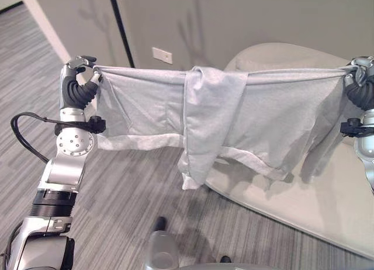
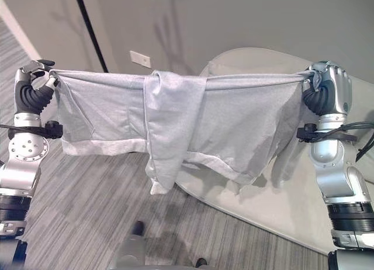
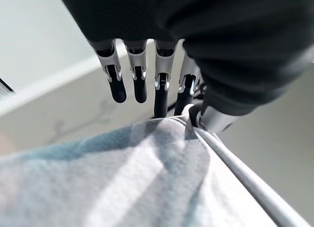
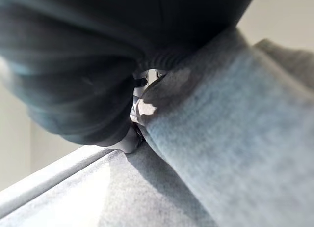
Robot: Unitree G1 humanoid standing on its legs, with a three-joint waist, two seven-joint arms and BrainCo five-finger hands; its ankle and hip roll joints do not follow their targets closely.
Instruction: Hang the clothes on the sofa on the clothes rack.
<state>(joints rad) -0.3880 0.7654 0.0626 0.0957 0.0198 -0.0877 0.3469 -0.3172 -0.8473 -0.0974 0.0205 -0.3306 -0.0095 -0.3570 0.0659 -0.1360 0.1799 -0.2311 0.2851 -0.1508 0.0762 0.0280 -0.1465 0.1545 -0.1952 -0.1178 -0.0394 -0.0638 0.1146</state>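
Observation:
A light grey sweatshirt (image 1: 222,112) hangs stretched flat in the air between my two hands, its top edge pulled taut. One sleeve (image 2: 166,130) is folded over the front and dangles down the middle. My left hand (image 1: 79,83) pinches the garment's left top corner, the cloth (image 3: 147,173) caught between thumb and fingers in the left wrist view. My right hand (image 2: 324,92) is curled round the right top corner, with grey cloth (image 4: 221,138) pressed against it in the right wrist view.
A pale rounded sofa (image 1: 304,194) lies behind and below the sweatshirt on the right. A thin black pole (image 1: 120,27) rises against the grey wall at the back left, near a white wall socket (image 1: 162,55). Grey striped carpet (image 1: 128,194) covers the floor.

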